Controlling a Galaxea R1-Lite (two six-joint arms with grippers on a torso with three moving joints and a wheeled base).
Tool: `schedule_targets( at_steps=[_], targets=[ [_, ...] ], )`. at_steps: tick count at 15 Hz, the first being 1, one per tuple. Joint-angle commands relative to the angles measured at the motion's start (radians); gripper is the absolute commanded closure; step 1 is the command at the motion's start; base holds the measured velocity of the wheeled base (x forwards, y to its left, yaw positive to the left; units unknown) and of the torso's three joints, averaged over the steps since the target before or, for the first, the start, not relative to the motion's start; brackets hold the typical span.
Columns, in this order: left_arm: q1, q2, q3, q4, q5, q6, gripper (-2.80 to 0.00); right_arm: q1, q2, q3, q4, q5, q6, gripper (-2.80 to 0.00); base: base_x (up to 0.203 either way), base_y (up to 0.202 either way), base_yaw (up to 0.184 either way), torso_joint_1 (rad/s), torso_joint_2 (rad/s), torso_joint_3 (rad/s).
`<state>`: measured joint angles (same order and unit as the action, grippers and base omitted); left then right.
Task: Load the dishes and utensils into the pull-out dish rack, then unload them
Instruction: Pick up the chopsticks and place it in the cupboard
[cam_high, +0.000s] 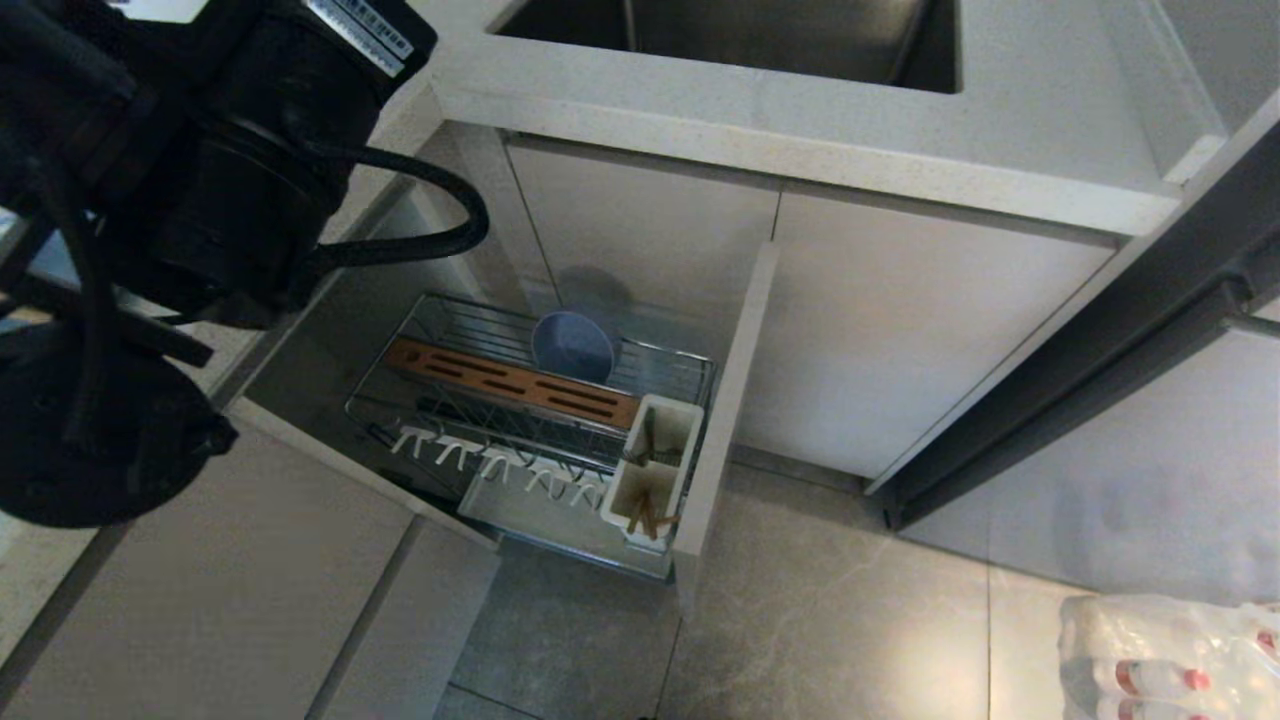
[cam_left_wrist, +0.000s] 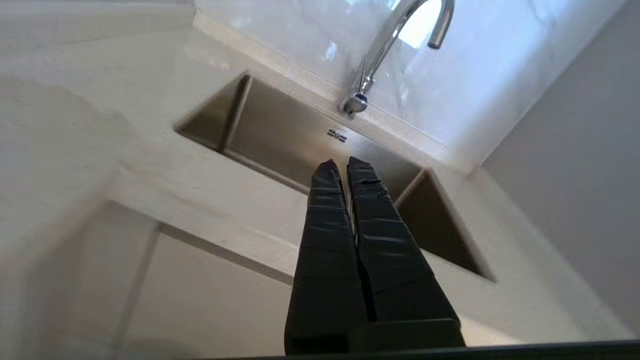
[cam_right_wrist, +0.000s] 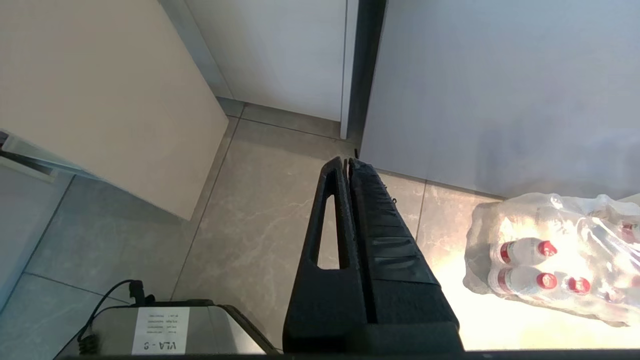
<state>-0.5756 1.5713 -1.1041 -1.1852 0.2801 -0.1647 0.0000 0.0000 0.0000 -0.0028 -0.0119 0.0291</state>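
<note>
Only writing we can read is "VLA" on a white label (cam_right_wrist: 161, 330) stuck to the robot's base (upside down in the right wrist view). Our left gripper (cam_left_wrist: 345, 167) is pressed together, holding nothing, up facing the sink (cam_left_wrist: 300, 145), well away from the pull-out dish rack (cam_high: 440, 400) below. The light-blue bowl (cam_high: 572, 346) stands in its wire basket, chopsticks (cam_high: 648, 518) in the white utensil cup (cam_high: 652, 470). Our right gripper (cam_right_wrist: 346, 164) is together too, over the floor beside shrink-wrapped bottles (cam_right_wrist: 545, 260).

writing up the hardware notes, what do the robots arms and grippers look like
The left arm is bulky matte black, with a white printed label and a looping black cable. The left gripper and right gripper have long, tapered black fingers with ribbed pads; one right finger has a slot-shaped cutout.
</note>
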Motion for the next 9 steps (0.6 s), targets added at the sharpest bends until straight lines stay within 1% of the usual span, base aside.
schedule_targets(
  at_steps=[1, 3, 8, 9],
  targets=[
    [0.038, -0.041, 0.008, 0.002, -0.037, 0.001, 0.0, 0.0, 0.002, 0.0, 0.0, 0.0, 0.0, 0.0, 0.0, 0.0, 0.0, 0.0, 0.0, 0.0],
    [0.045, -0.085, 0.005, 0.008, -0.08, 0.001, 0.0, 0.0, 0.002, 0.0, 0.0, 0.0, 0.0, 0.0, 0.0, 0.0, 0.0, 0.0, 0.0, 0.0],
    [0.046, -0.163, 0.079, 0.027, -0.127, 0.025, 0.0, 0.0, 0.001, 0.0, 0.0, 0.0, 0.0, 0.0, 0.0, 0.0, 0.0, 0.0, 0.0, 0.0],
    [0.049, -0.172, 0.071, 0.036, -0.132, 0.04, 0.0, 0.0, 0.002, 0.0, 0.0, 0.0, 0.0, 0.0, 0.0, 0.0, 0.0, 0.0, 0.0, 0.0]
  ],
)
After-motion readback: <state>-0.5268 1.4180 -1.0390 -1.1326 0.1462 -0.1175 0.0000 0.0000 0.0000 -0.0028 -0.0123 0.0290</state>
